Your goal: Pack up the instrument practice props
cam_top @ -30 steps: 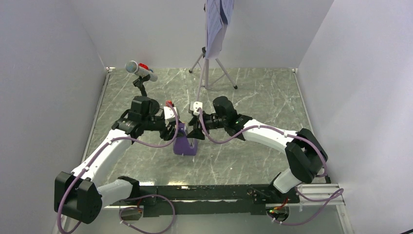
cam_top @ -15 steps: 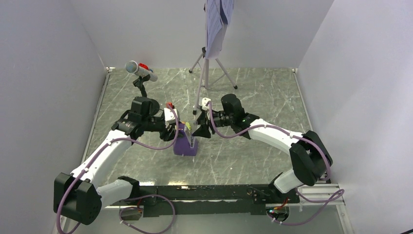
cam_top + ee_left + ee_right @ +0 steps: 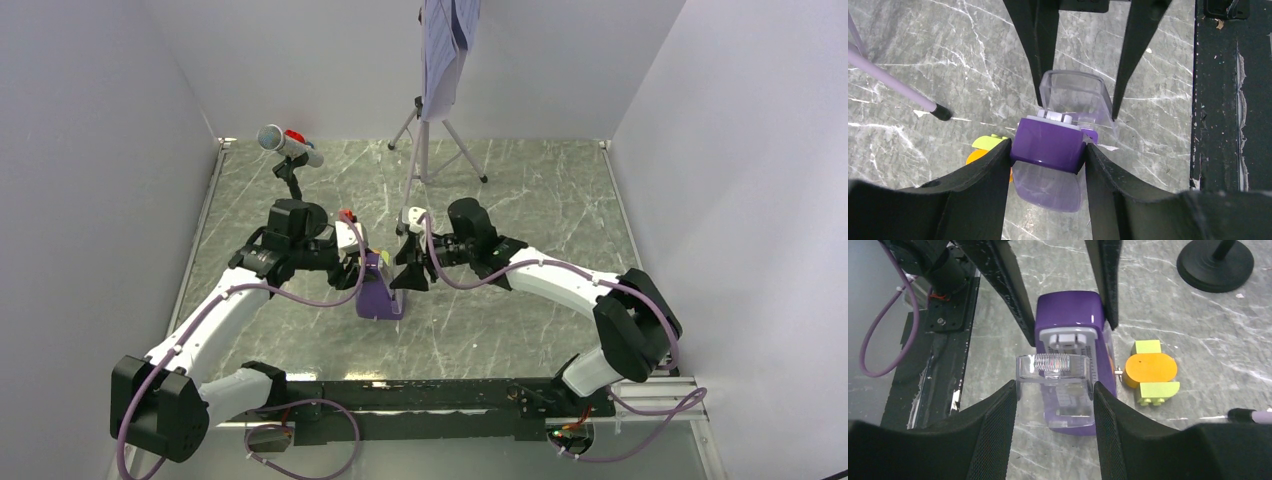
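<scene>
Two tools at centre: left tool point(image 3: 1048, 147) clamped the metronome point(image 3: 1068, 310), right tool point(image 3: 1054, 386) pinched its cover point(image 3: 1074, 95) (block point(image 3: 1150, 371) beside).

- Music stand point(image 3: 423, 150): head and sheet-music pages point(image 3: 440, 60) cut off by the overhead view's upper edge.
- Microphone stand base point(image 3: 1215, 262): clipped by the right wrist view's top edge. From overhead it is partly hidden behind the left arm point(image 3: 230, 300).
- Orange-and-yellow-green block point(image 3: 984, 143): mostly behind a finger of the left tool point(image 3: 1047, 147).
- Purple metronome point(image 3: 1048, 142): sides covered there.
</scene>
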`<state>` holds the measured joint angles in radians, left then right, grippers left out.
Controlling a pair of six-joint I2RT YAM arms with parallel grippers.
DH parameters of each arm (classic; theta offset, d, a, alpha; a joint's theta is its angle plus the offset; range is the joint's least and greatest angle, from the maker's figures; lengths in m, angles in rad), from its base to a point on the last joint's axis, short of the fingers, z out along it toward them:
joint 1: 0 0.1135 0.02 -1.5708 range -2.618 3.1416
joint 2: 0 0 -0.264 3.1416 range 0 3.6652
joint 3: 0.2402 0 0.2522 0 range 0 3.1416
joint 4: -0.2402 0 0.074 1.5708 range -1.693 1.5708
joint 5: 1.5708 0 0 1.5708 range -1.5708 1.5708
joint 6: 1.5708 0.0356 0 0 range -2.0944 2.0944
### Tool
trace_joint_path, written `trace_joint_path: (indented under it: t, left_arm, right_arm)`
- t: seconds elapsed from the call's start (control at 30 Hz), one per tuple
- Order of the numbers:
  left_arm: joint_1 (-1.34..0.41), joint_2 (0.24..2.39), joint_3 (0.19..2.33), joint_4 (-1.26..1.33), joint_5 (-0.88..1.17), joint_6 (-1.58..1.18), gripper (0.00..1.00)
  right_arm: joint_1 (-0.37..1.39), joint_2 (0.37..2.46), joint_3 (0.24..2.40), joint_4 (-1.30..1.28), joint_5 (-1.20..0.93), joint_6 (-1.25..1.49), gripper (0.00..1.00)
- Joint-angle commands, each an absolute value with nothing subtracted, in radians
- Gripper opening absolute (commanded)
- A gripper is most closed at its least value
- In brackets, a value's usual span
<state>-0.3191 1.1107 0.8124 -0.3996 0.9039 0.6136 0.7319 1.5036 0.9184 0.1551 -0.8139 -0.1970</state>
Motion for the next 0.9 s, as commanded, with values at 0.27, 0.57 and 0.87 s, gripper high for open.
trace_joint_path:
  t: [0.27, 0.57, 0.87]
  left_arm:
    - [-0.305, 1.123, 0.761, -0.517, 0.865, 0.628, 0.01]
    - [-0.303, 1.159, 0.811, -0.562, 0.837, 0.688, 0.01]
    - [-0.297, 1.18, 0.83, -0.567, 0.828, 0.696, 0.01]
  right_arm:
    - [0.721, 1.505, 0.974, 0.128, -0.788, -0.198, 0.0]
    - [0.718, 1.497, 0.999, 0.121, -0.751, -0.244, 0.0]
    - [0.722, 1.505, 1.009, 0.147, -0.755, -0.249, 0.0]
